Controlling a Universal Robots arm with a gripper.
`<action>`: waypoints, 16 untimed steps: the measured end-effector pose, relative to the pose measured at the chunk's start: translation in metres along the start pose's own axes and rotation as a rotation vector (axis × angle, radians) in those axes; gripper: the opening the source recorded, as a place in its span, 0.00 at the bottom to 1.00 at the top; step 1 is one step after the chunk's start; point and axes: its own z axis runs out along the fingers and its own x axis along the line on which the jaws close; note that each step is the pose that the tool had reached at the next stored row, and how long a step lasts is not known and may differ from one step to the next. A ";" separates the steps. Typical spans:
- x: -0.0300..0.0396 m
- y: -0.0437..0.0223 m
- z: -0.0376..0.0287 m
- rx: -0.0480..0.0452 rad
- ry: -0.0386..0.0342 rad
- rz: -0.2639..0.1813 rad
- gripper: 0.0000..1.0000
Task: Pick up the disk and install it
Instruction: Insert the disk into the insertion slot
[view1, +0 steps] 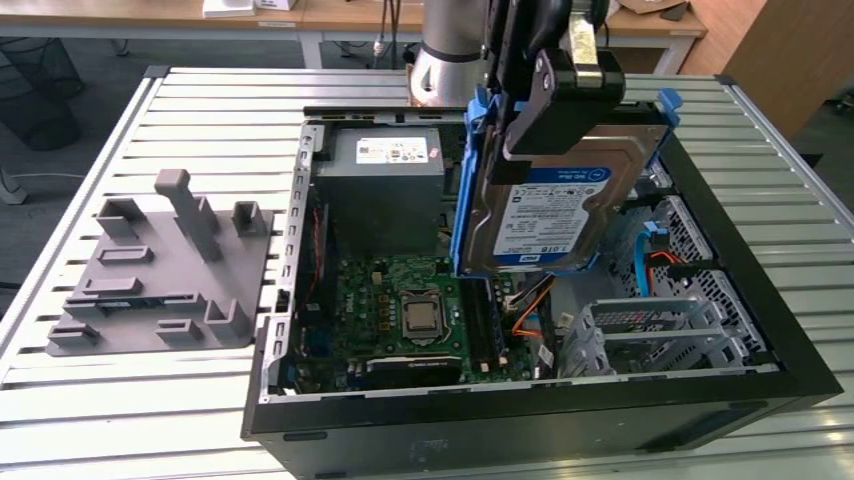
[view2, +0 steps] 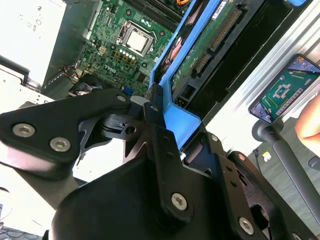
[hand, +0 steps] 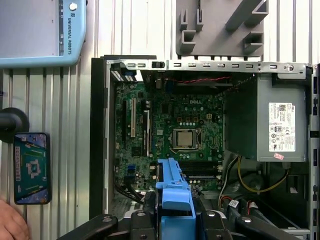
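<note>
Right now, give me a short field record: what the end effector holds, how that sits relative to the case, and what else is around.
end effector: shut on the disk, clamping its blue carrier rail
disk pose: on edge, tilted, label toward the exterior view, lifted over the open computer case
installed: not yet
inside case: motherboard, grey power supply
beside case: grey fixture on the slatted table, at the exterior view's left

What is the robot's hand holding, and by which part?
The hand holds the disk by its upper end, clamped on the blue carrier rail.
</note>
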 end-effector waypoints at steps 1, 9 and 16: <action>0.0001 0.0000 0.0000 0.0000 0.0000 0.000 0.36; 0.0098 -0.0060 0.0012 0.0000 -0.0002 0.000 0.36; 0.0108 -0.0289 0.0035 -0.0011 0.0001 0.000 0.36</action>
